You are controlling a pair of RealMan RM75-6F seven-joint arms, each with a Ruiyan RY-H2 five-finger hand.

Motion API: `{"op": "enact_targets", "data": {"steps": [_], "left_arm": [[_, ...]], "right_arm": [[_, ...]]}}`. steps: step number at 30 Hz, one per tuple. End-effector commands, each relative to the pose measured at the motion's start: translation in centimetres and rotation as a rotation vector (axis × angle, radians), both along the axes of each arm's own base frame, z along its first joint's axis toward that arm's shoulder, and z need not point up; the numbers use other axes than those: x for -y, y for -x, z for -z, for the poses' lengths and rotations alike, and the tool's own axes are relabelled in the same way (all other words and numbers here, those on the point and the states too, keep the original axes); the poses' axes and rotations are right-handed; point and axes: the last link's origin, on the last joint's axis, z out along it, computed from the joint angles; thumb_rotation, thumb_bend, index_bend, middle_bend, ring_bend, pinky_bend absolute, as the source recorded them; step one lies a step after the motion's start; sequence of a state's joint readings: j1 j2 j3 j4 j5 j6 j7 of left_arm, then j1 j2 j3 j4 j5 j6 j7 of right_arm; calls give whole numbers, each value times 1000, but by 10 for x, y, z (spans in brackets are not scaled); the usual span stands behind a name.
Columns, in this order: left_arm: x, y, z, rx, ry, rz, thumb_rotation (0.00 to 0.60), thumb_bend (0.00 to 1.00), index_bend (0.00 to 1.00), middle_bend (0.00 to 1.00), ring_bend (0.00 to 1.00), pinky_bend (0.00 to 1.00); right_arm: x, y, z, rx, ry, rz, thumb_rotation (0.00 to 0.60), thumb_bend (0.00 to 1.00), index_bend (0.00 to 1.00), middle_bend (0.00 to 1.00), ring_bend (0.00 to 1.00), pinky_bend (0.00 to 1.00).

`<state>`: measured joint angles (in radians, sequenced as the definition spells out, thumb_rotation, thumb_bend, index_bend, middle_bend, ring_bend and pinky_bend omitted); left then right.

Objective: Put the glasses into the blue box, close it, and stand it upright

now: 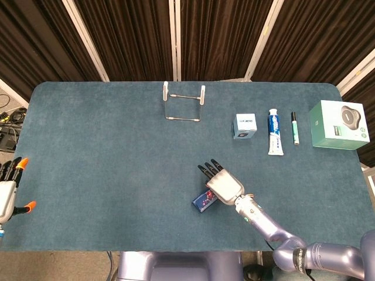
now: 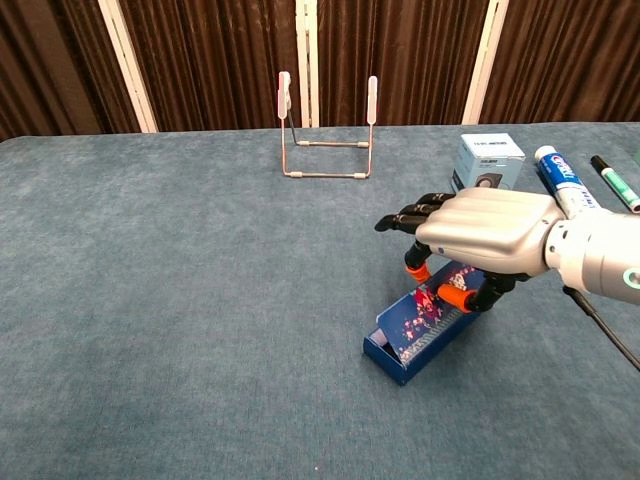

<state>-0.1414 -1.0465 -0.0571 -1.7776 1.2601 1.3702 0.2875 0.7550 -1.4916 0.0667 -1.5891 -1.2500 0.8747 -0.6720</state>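
The blue box lies near the front edge of the counter, a little right of the middle, with its long side running diagonally and its end that faces the camera open in the chest view. The right robot hand is over the far part of the box, palm down, with its dark fingers stretched forward and a little apart; the orange tip of the thumb and one more orange tip touch the patterned side of the box, so this robot hand presses the lid of the box down from above. In the head view the same right robot hand covers the right end of the box. I cannot tell from either view if the glasses are inside the box. The left robot hand is at the left edge of the head view, well apart from the box, with fingers spread and holding nothing. At the back of the counter stands a wire stand with two white posts. To the right of it, in a row, are a small white and blue carton, a toothpaste tube, a green marker and a green box.
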Motion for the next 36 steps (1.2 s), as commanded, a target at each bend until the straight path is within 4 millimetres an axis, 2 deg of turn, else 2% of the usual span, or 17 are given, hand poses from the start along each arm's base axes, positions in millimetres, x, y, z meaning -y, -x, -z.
{"op": "enact_targets", "data": {"steps": [1,2,4,6,9,13,18,24,27,30,36], "left_arm": [[0,0,0,-2,1,1,600,0,0,0,0,0],[0,0,1,-2,1,1,600,0,0,0,0,0],[0,0,1,-4,1,1,600,0,0,0,0,0],[0,0,2,-5,4,0,600,0,0,0,0,0],[0,0,3,-9,7,0,600,0,0,0,0,0],[-1,0,3,-8,6,-2,600,0,0,0,0,0],[-1,1,3,-7,6,-4,600,0,0,0,0,0],[0,-1,3,-8,5,3,600,0,0,0,0,0],[1,-2,3,-8,3,5,600,0,0,0,0,0],[1,-2,3,-9,6,6,600,0,0,0,0,0],[0,0,4,-12,7,0,600,0,0,0,0,0]], "right_arm": [[1,-1,1,10,5,5,600,406,475,6,0,0],[1,-2,2,14,8,6,600,364,431,9,0,0],[3,-3,2,35,43,5,600,196,300,15,0,0],[5,-5,3,61,87,1,600,79,223,10,0,0],[7,-8,5,103,130,8,600,4,151,1,0,0],[7,-13,4,168,148,20,600,0,113,0,0,0],[3,-22,-9,225,108,18,600,0,69,0,0,0],[1,-16,-24,106,-25,26,600,0,29,0,0,0],[1,-12,-22,76,-55,38,600,0,30,0,0,0],[-1,1,-10,-8,-121,31,600,1,39,0,0,0],[-2,6,4,-30,-136,-6,600,23,87,3,0,0]]}}
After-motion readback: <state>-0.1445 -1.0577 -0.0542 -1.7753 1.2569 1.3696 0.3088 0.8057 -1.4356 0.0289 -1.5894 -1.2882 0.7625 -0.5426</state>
